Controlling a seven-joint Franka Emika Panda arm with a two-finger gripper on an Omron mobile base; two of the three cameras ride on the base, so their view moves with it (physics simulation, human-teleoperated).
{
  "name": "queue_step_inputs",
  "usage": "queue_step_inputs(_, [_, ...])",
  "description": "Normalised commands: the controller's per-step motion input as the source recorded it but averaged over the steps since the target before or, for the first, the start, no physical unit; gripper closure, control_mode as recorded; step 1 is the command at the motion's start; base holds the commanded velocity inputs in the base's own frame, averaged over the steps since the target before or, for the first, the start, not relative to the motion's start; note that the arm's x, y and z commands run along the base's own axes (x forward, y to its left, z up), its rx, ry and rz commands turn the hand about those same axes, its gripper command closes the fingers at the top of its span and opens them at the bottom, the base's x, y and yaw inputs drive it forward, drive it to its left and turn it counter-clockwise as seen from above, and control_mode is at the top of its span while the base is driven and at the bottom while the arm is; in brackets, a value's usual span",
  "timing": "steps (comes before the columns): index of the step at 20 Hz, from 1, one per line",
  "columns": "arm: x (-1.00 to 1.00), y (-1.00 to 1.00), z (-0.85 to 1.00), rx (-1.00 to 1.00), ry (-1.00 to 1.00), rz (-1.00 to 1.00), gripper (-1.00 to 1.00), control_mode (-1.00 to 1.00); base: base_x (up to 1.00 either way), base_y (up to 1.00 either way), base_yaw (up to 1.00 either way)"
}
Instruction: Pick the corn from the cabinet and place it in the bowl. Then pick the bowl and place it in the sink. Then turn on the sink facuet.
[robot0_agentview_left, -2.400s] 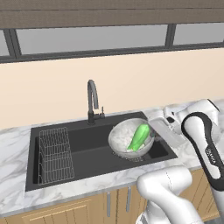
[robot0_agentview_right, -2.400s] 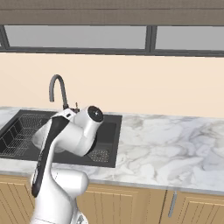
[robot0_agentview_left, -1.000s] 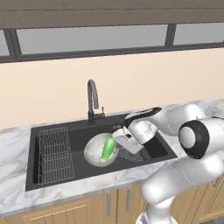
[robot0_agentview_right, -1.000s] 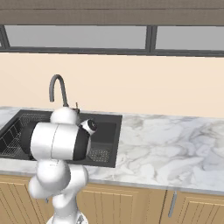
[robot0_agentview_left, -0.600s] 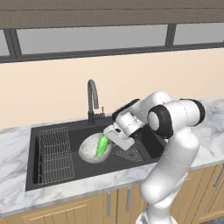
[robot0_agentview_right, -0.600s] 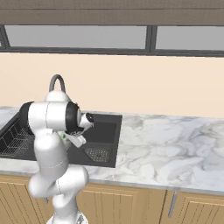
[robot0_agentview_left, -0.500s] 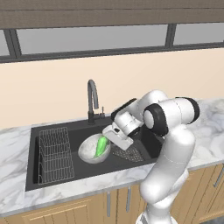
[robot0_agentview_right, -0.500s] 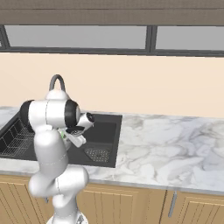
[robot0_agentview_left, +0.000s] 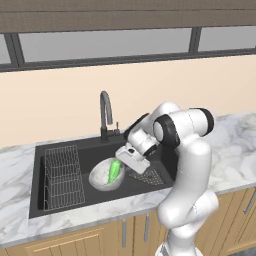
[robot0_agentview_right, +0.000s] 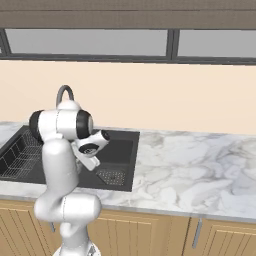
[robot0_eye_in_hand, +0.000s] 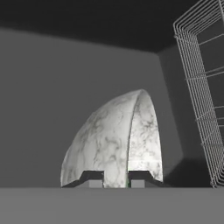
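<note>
I have carried the bowl (robot0_agentview_left: 106, 174) from the right end of the sink (robot0_agentview_left: 60, 200) down onto its floor, beside the rack (robot0_agentview_left: 61, 175). My gripper (robot0_eye_in_hand: 115, 179) is narrow on the rim, I think still holding. So placing is nearly done; the tap (robot0_agentview_left: 104, 115) comes next. I count one sink, one rack, one bowl, one tap, one corn (robot0_agentview_left: 114, 171) in the bowl.

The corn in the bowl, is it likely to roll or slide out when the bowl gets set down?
Probably not. The corn lies lengthwise inside the deep bowl, low in the sink. Its smooth, rounded husk could slide if the bowl tips. The end effector straddles the rim, so tilt looks limited.
</note>
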Motion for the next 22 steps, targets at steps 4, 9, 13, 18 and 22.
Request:
queue_step_inputs(4, [0.00,0.00,-0.48,0.00,-0.07,0.05,1.00,-1.00,0.00,0.00,0.00])
queue_step_inputs(9, [-0.02,0.00,-0.47,0.00,-0.10,0.06,1.00,-1.00,0.00,0.00,0.00])
queue_step_inputs(13, [-0.29,0.00,-0.15,0.00,-0.05,0.03,1.00,-1.00,0.00,0.00,0.00])
queue_step_inputs(18, [-0.42,0.00,0.06,0.00,-0.13,0.01,-1.00,-1.00,0.00,0.00,0.00])
queue_step_inputs(22, [-0.31,-0.01,0.64,0.00,-0.24,0.00,-1.00,-1.00,0.00,0.00,0.00])
